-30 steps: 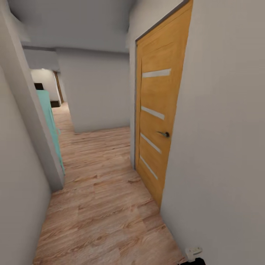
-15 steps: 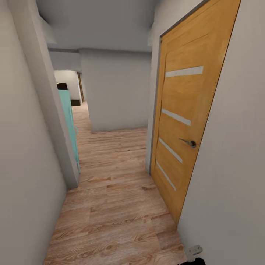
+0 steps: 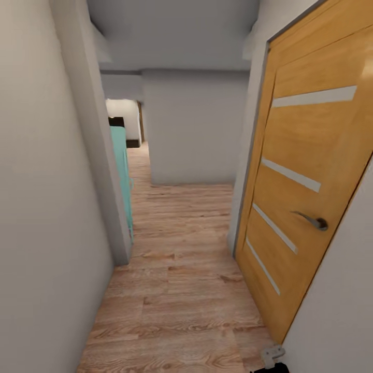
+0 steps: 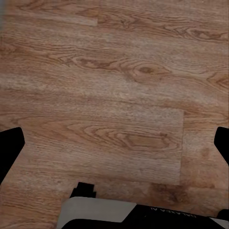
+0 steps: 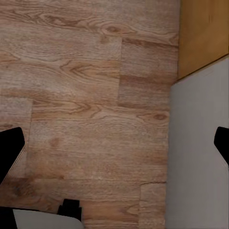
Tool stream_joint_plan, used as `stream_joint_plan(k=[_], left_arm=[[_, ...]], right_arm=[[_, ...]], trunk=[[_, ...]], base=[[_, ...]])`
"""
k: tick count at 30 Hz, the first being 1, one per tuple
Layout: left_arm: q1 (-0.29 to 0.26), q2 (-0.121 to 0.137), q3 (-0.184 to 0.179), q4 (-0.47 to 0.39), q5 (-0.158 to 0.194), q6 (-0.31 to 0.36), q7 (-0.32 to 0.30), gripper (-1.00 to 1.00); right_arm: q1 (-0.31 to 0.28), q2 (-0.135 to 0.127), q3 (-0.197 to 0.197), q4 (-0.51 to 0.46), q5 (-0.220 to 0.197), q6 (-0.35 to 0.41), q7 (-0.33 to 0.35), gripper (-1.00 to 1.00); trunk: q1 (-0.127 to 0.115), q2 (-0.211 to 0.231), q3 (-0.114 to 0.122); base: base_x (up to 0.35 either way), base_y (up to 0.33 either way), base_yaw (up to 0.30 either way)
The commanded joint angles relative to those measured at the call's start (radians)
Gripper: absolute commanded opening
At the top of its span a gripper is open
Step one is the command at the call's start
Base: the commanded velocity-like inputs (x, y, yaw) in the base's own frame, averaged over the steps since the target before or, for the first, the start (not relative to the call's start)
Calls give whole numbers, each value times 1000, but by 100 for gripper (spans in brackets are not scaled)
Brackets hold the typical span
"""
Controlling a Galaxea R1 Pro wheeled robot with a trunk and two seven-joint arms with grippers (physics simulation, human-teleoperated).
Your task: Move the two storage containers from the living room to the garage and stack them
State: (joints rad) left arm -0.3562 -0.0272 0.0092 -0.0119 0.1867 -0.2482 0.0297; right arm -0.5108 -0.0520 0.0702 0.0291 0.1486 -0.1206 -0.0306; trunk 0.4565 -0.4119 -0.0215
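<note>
Hallway fills the head view: light wood-plank flooring (image 3: 176,290) runs forward between a pale wall (image 3: 46,207) on the left and an orange-brown wooden door (image 3: 305,191) on the right, shut in its frame, with pale horizontal strips and a grey metal lever handle (image 3: 312,220). A teal panel (image 3: 122,171) stands behind the left wall's corner. Ahead, a grey-white wall block (image 3: 194,129) faces the passage, which carries on to its left towards a lit opening. The storage containers appear in none of these pictures.

From the left wrist view, the left gripper (image 4: 114,143) hangs over bare plank flooring, its dark fingertips (image 4: 10,148) spread wide apart at the picture's edges, nothing between them.

From the right wrist view, the right gripper (image 5: 114,143) likewise has its fingers (image 5: 10,150) spread wide and empty, above flooring where it meets a pale wall base (image 5: 198,152) and the door's lower corner (image 5: 202,33).
</note>
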Motion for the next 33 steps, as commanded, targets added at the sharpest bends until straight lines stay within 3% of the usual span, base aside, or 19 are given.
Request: stream_joint_plan(k=[1, 17, 33], left_arm=[[-1, 0, 0, 1, 4, -3, 1, 100], [-1, 0, 0, 1, 4, -3, 2, 100], [-1, 0, 0, 1, 2, -3, 2, 100]], right_arm=[[-2, 0, 7, 3, 5, -5, -3, 100], [-2, 0, 7, 3, 5, -5, -3, 100], [-2, 0, 7, 3, 5, -5, -3, 100]], trunk=[[1, -2, -2], [1, -2, -2], [1, -2, -2]], base=[[328, 0, 296], [328, 0, 290], [328, 0, 15]])
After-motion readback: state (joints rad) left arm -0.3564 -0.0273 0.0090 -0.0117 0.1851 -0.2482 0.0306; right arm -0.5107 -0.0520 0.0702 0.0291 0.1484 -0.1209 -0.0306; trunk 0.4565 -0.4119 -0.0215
